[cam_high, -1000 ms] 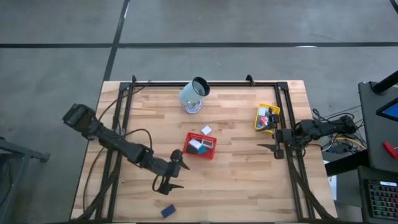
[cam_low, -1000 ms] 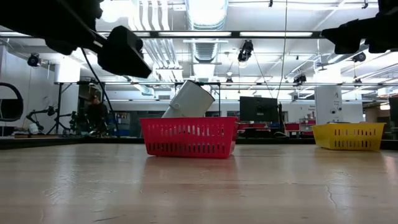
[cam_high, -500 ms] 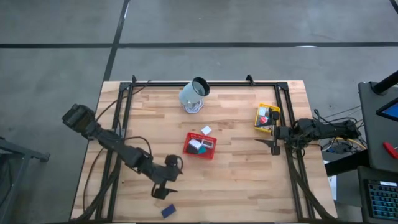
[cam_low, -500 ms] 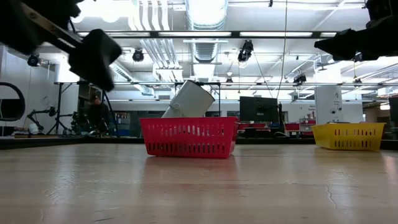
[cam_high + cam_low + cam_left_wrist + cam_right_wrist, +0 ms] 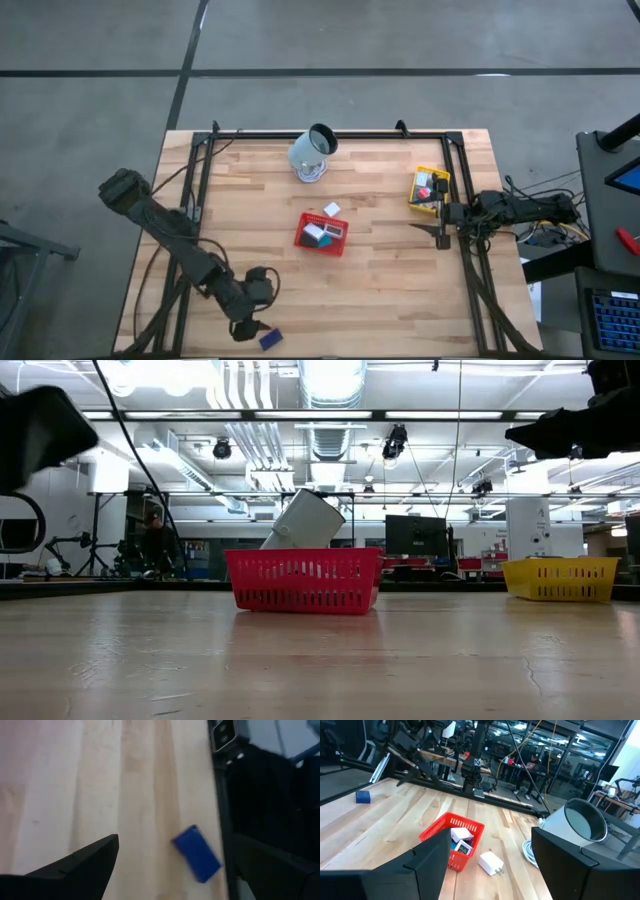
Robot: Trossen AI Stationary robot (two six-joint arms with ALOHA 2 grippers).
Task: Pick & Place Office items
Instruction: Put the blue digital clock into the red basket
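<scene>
The left gripper (image 5: 246, 328) is seen at lower left of the bench (image 5: 380, 290), jaws spread beside a dark blue block (image 5: 269, 340) (untouched); the right gripper (image 5: 428, 232), jaws spread, is parked at right.

A: What carries everything?
B: A pale wooden table (image 5: 380, 280).
A: What rests on it?
B: A red mesh tray (image 5: 322, 234) mid-table, a white block (image 5: 332, 210) just beside it, a tilted grey-white cup (image 5: 312, 152), a yellow tray (image 5: 428, 188), and a blue block (image 5: 270, 340) at the near edge
</scene>
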